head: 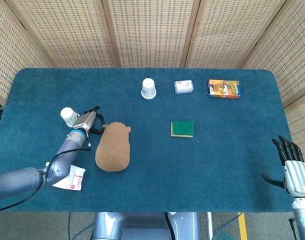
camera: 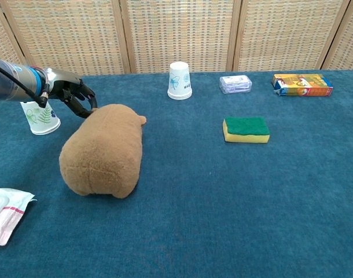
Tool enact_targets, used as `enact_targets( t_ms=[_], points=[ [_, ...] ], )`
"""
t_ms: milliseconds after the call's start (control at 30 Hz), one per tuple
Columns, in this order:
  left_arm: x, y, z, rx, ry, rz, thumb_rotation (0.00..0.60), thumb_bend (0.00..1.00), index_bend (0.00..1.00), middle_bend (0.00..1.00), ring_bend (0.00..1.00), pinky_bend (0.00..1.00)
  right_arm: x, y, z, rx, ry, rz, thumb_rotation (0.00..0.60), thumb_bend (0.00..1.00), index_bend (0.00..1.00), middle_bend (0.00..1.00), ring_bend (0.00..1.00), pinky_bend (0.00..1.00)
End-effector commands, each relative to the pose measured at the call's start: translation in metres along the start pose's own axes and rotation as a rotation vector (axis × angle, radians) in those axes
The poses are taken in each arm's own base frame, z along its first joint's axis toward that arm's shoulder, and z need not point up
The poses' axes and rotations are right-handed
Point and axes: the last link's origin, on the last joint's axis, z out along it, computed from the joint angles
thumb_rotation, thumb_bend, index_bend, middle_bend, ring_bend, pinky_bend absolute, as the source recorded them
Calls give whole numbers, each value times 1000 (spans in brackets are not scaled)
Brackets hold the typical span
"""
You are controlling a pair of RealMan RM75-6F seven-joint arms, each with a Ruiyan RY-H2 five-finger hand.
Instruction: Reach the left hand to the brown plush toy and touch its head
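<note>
The brown plush toy [head: 113,147] [camera: 105,150] lies on the blue table, its head end with small ears pointing away from me. My left hand [head: 89,122] [camera: 72,94] is at the head's left side, its dark fingers apart and curved, fingertips touching the fur near the ear. It holds nothing. My right hand [head: 291,168] hovers off the table's right front corner in the head view, fingers spread and empty; the chest view does not show it.
A paper cup with a leaf print [head: 68,116] [camera: 40,116] stands just left of my left hand. A second cup [head: 149,88], a small wrapped pack [head: 183,87], an orange box [head: 224,88], a green-yellow sponge [head: 182,129] and a white packet [head: 70,178] lie around.
</note>
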Motion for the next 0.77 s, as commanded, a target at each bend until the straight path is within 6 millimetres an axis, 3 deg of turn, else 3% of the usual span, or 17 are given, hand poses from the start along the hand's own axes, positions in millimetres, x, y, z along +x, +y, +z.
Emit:
enact_targets(
  t_ms=[33, 767],
  points=[
    [-2, 1, 0, 0, 2, -2, 600, 489, 582, 0, 0, 0, 0, 0, 0, 0, 0, 1, 600, 140, 9, 0, 0, 0],
    [4, -1, -8, -11, 17, 9, 600, 489, 589, 0, 0, 0, 0, -3, -1, 3, -2, 2, 600, 141, 9, 0, 0, 0]
  ],
)
